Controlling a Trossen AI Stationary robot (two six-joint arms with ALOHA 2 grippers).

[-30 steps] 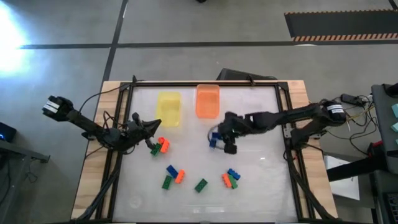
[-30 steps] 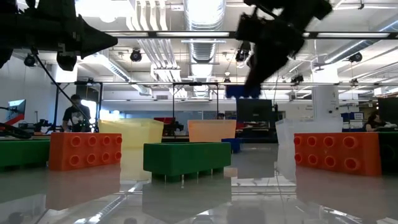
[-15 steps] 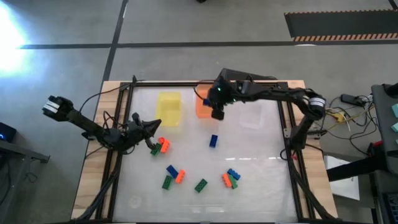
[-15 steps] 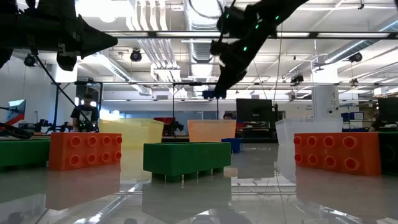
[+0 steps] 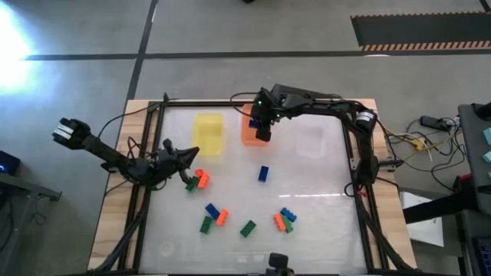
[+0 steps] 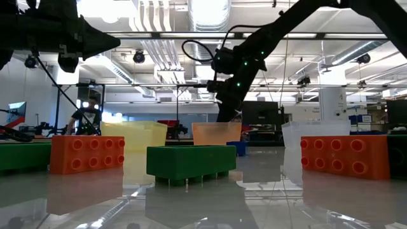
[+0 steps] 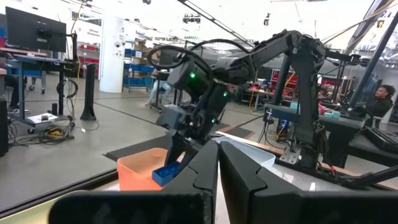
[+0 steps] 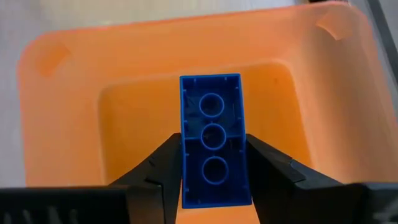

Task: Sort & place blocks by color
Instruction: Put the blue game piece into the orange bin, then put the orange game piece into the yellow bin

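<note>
My right gripper [image 5: 261, 132] is shut on a blue brick [image 8: 213, 146] above the translucent orange tray [image 5: 253, 116]. It also shows in the left wrist view [image 7: 166, 175]. A second blue brick [image 5: 263, 173] lies flat on the table's middle. Orange, green and blue bricks lie in groups at the left [image 5: 198, 180], near middle [image 5: 213, 215] and near right [image 5: 285, 220]. A lone green brick [image 5: 248, 228] lies between them. My left gripper [image 5: 193, 156] is shut and empty above the table, just beyond the left group. My right gripper pinches the blue brick's two long sides [image 8: 185, 163] between its two fingers [image 8: 163, 168], at the end nearest the wrist. The fingers point down from above and lie along the brick. The brick's hollow underside faces the wrist camera. It hangs clear over the orange tray's hollow [image 8: 130, 118].
A yellow tray [image 5: 208, 134] stands left of the orange one and a clear tray [image 5: 311, 139] to its right, all near the far edge. A dark frame [image 5: 354, 153] runs round the table. The low view shows large orange [image 6: 86, 152] and green [image 6: 191, 162] bricks close up.
My right gripper has left the table's middle and gone toward the far edge, carrying one blue brick until it hangs over the orange tray. The other blue brick has stayed on the table where the gripper was.
</note>
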